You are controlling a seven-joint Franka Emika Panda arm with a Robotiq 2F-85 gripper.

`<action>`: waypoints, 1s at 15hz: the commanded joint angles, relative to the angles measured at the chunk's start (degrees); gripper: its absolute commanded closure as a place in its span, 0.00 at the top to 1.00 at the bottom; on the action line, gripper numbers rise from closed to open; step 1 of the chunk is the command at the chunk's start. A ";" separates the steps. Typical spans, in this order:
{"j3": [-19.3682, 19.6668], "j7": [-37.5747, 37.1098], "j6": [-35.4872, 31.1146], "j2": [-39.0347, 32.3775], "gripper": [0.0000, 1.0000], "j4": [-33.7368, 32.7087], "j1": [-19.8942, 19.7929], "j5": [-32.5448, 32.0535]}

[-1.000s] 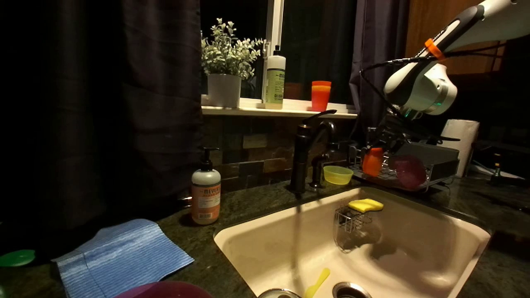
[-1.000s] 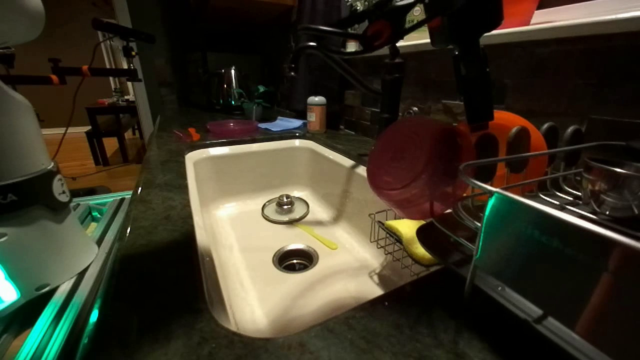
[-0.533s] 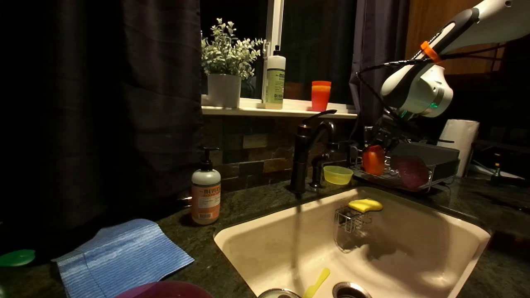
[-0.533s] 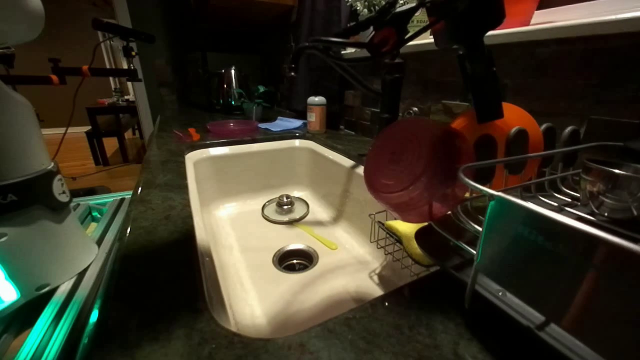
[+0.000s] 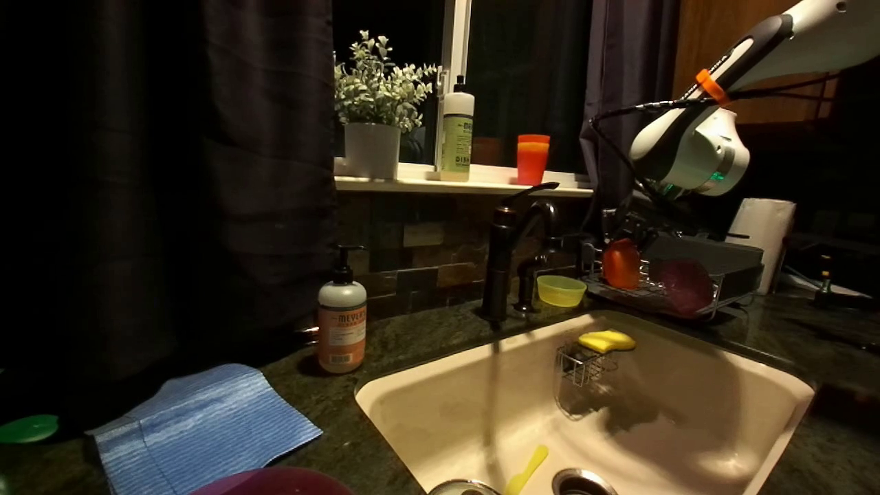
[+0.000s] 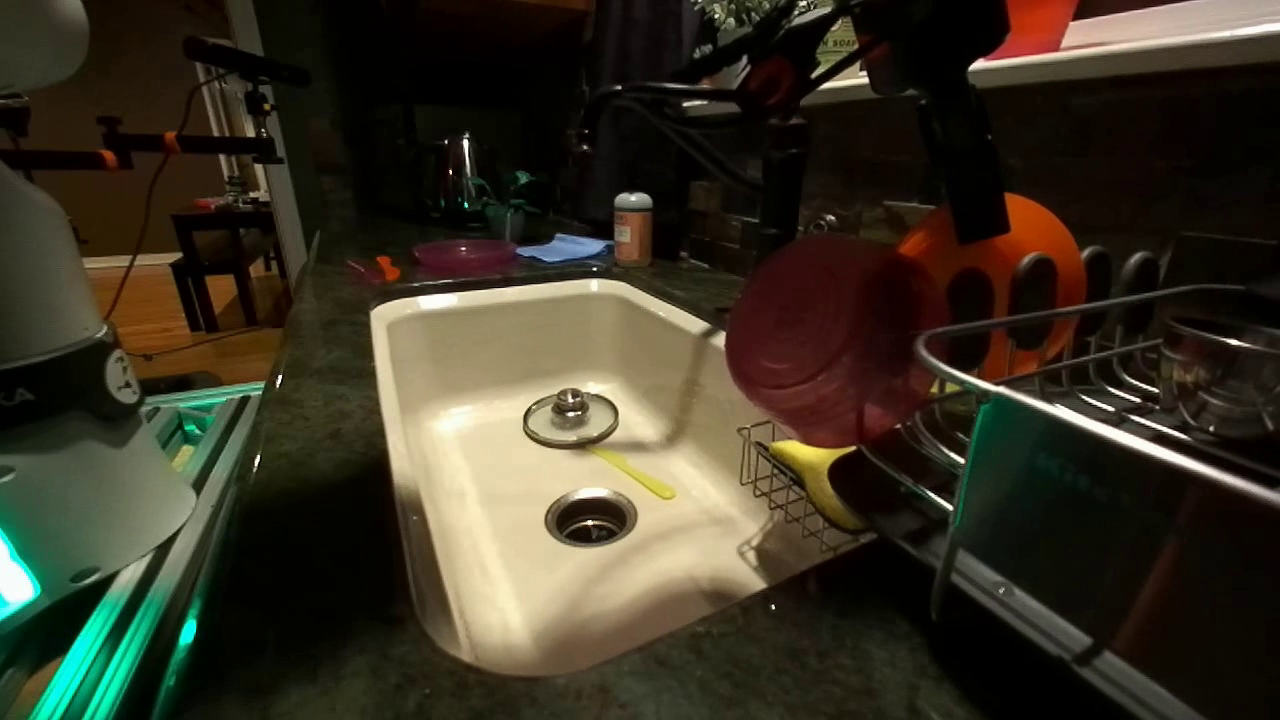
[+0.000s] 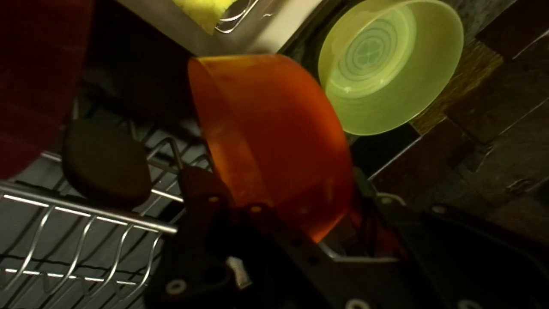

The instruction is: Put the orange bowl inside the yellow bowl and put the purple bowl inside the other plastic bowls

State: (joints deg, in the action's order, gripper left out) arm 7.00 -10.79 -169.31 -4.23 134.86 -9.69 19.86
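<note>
end effector [image 7: 278,178] grips the orange bowl [image 7: 279,116], its fingers [image 7: 201,184] set against either side of it in the wrist view. the orange bowl is tipped on its side at the dish rack [image 7: 85,209]; whether it rests on the rack cannot be told. near it, the purple bowl [image 6: 825,340] stands tipped up at the rack in both exterior views. the yellow bowl [image 5: 562,292] sits upright on the table [image 5: 412,337], beside the faucet [image 5: 498,271]. a yellow sponge [image 5: 607,341] lies on the wire caddy [image 5: 581,366] in the sink [image 5: 440,412], where a yellow-green utensil [image 6: 635,473] lies by a glass lid [image 6: 572,415].
</note>
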 commanded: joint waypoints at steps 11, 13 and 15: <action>-1.88 0.74 -1.85 3.75 0.02 1.59 0.07 5.26; -2.16 0.88 -1.44 4.07 0.02 1.76 0.31 4.87; -2.78 1.58 -1.26 4.66 0.02 1.85 0.65 4.75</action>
State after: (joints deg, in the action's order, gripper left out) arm 4.78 -10.27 -169.42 -2.19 134.89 -9.57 24.69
